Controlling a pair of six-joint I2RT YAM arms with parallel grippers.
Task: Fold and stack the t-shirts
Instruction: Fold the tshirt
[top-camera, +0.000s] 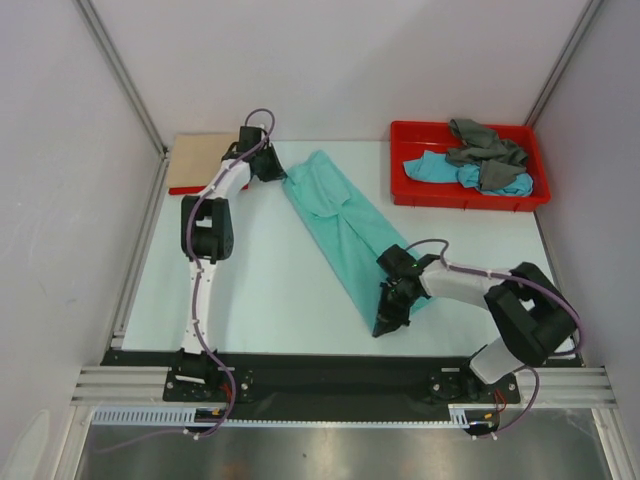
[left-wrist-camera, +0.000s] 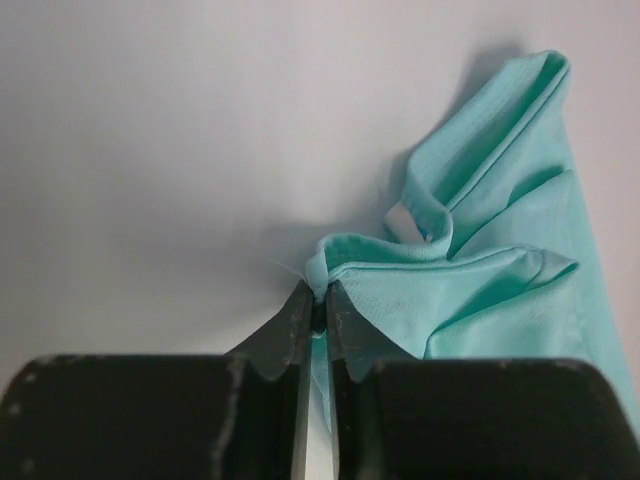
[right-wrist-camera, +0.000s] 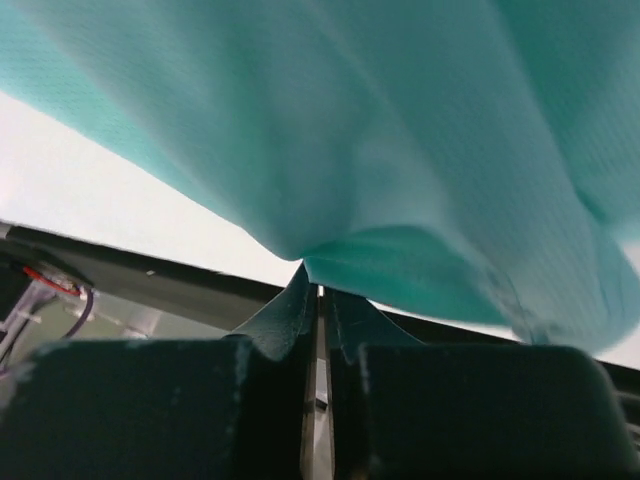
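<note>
Right arm: jaws pinch mint-green t-shirt, lower-right end.
Left arm: jaws pinch its upper-left end.
Long axis: diagonal, spanning both.

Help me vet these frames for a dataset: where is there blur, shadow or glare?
Top external: even diffuse light, sharp, faint shadows only. Left wrist: the mint-green t-shirt is crisp, a soft shadow on the table left of its fold. Right wrist: the shirt sits close to the lens and looks soft; the table behind is washed out.
</note>
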